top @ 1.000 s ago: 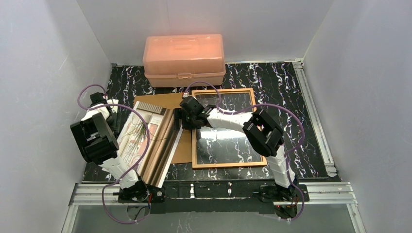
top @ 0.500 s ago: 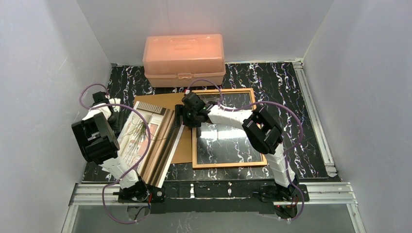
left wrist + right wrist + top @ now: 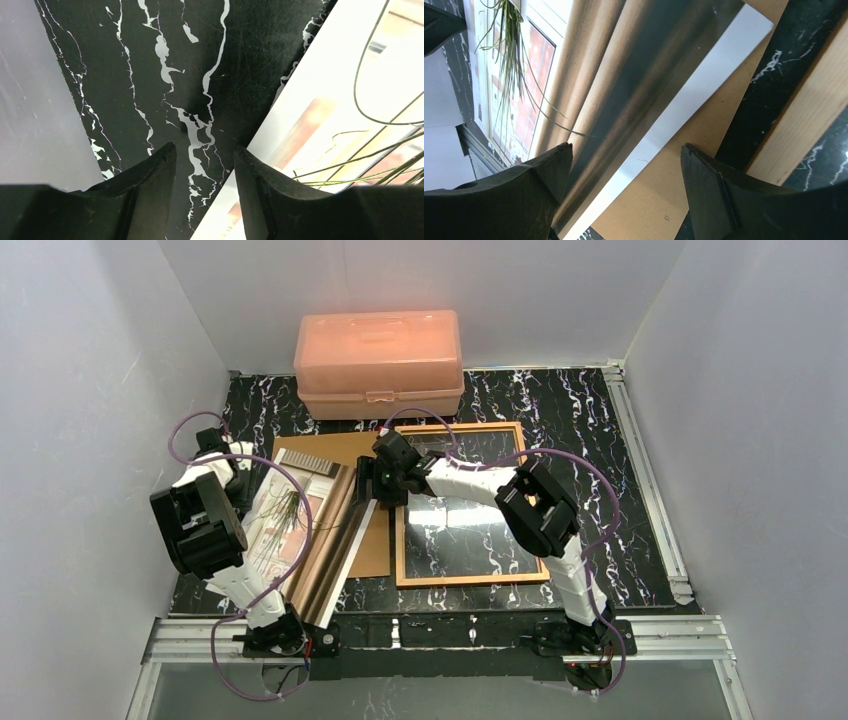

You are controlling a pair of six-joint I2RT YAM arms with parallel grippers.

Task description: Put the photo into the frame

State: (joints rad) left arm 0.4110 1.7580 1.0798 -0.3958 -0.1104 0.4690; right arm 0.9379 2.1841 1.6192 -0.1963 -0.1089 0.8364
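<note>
There is one photo (image 3: 285,525), one frame (image 3: 470,579), one brown backing board (image 3: 375,545) and one pink plastic box (image 3: 378,350), and a single black marbled surface (image 3: 600,440) carries them. The arms number two, the left arm (image 3: 200,525) and the right arm (image 3: 535,510). The end effectors likewise number two, each with two fingers: the left end effector (image 3: 205,146) and the right end effector (image 3: 626,145).

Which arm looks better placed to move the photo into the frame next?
Probably right: the right gripper, open, straddles the curled edge of the photo, beside the frame. The left gripper sits at the photo's far side, mostly over table.
</note>
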